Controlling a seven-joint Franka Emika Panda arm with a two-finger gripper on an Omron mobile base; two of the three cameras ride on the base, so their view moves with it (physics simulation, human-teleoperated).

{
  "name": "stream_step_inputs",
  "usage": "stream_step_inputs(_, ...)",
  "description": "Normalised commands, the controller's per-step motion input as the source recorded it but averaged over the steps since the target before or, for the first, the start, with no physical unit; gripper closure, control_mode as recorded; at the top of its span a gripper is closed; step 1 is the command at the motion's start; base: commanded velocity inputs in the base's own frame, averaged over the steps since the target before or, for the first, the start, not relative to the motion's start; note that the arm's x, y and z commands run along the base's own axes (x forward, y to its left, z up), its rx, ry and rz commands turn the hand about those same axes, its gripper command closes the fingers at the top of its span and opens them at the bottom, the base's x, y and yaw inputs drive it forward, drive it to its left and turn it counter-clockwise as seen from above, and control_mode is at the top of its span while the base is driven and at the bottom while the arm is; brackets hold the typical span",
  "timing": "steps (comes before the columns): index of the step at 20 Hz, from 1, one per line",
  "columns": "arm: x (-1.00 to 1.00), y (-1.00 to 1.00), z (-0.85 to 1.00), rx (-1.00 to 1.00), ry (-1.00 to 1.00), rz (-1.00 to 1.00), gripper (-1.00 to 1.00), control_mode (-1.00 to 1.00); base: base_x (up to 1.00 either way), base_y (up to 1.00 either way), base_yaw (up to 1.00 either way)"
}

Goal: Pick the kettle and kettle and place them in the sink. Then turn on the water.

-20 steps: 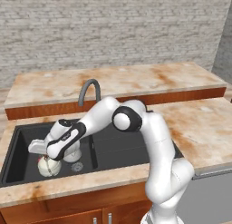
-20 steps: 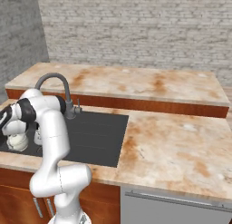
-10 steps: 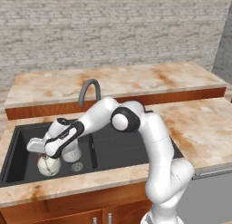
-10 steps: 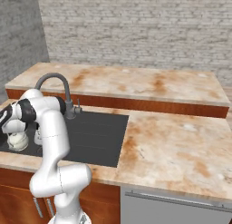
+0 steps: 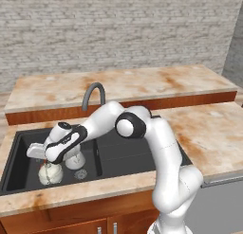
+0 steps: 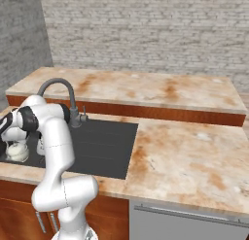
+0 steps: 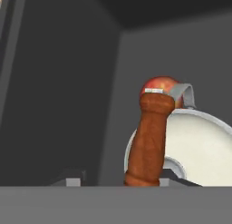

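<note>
In the left base view the white arm bends down from the lower right of the frame into the left basin of the black sink (image 5: 14, 155), at the lower left. Its gripper (image 5: 47, 158) hangs just above a whitish kettle (image 5: 50, 174) that sits on the basin floor near the front wall. A second whitish kettle (image 5: 75, 158) stands just behind and to the right of the first, partly hidden by the hand, with the round drain (image 5: 81, 174) beside it. The grey curved tap (image 5: 91, 93) rises behind the sink at the middle left of the frame, at the foot of the raised back part of the marbled surface (image 5: 209, 133).

In the right base view the sink (image 6: 104, 146) lies at the left, and one kettle (image 6: 17, 151) shows at the far left edge below the hand, with the tap (image 6: 58, 86) above it.

In the hand view a reddish-brown handle (image 7: 149, 141) stands upright in the lower middle, over a pale rounded kettle body (image 7: 199, 150) at the lower right. A small red apple (image 7: 159, 86) peeks out behind the top of the handle. The dark fingertips (image 7: 72, 180) show low on either side of the handle's base; whether the jaws touch it or stand free I cannot tell.
</note>
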Motion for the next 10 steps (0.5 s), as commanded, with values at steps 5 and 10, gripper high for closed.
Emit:
stream_step_inputs(5, 0.0, -0.04, 0.0, 0.0, 0.0, 0.0, -1.0, -1.0, 0.0, 0.0, 0.0)
stream_step_inputs(10, 0.0, -0.22, 0.0, -0.02, 0.0, 0.0, -1.0, -1.0, 0.0, 0.0, 0.0)
